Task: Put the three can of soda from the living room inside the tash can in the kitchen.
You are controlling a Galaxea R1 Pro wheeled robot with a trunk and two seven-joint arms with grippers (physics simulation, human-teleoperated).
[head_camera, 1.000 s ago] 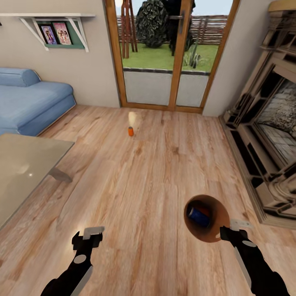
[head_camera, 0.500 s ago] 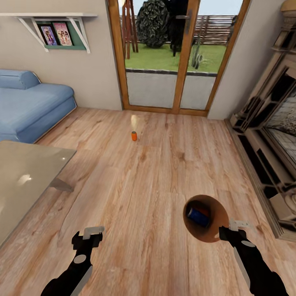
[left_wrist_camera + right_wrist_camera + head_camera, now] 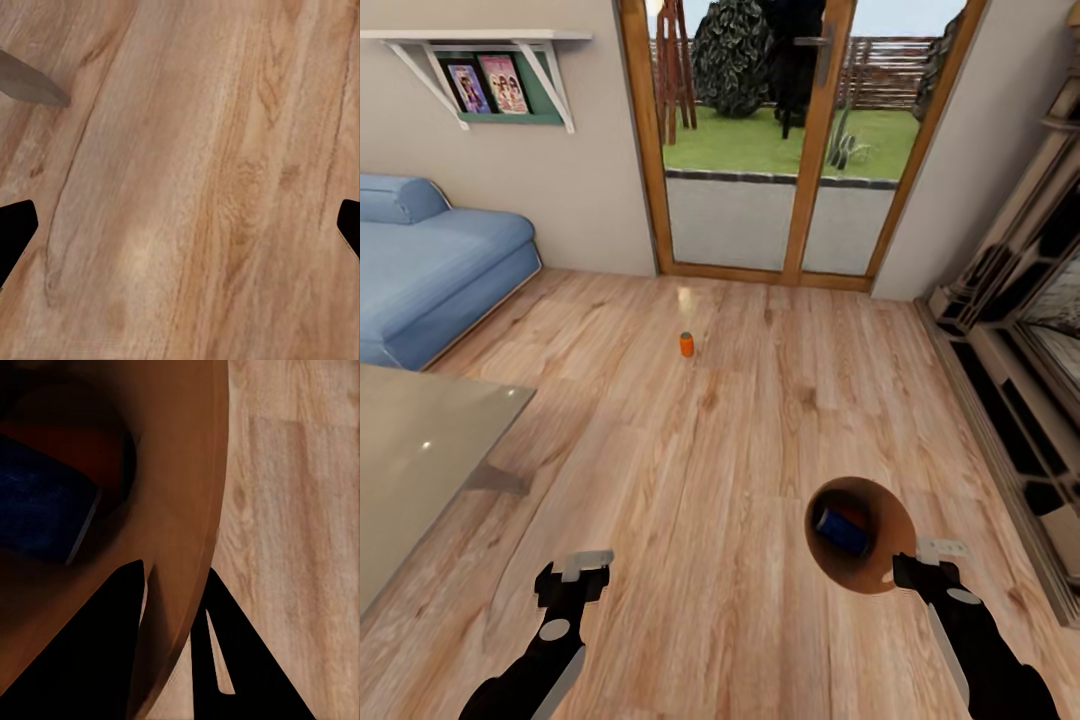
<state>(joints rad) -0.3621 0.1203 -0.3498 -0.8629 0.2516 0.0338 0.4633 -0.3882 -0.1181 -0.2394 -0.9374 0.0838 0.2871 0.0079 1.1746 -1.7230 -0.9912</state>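
Bin [image 3: 880,575] — pinched at its rim by the right gripper [image 3: 916,564] — holds a blue can [image 3: 842,528]. Left gripper [image 3: 572,577] spread, empty. Orange can [image 3: 686,344] stands well beyond the bin, toward the glass doors [image 3: 780,150].

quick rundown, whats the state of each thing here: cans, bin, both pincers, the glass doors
orange can: upright on the plank floor, untouched, out in front of the glass doors
blue can: lying tilted inside the trash can
trash can: held by its rim, mouth facing the camera
right pincer: shut on the trash can's rim
left pincer: open, empty, over bare floor
glass doors: closed
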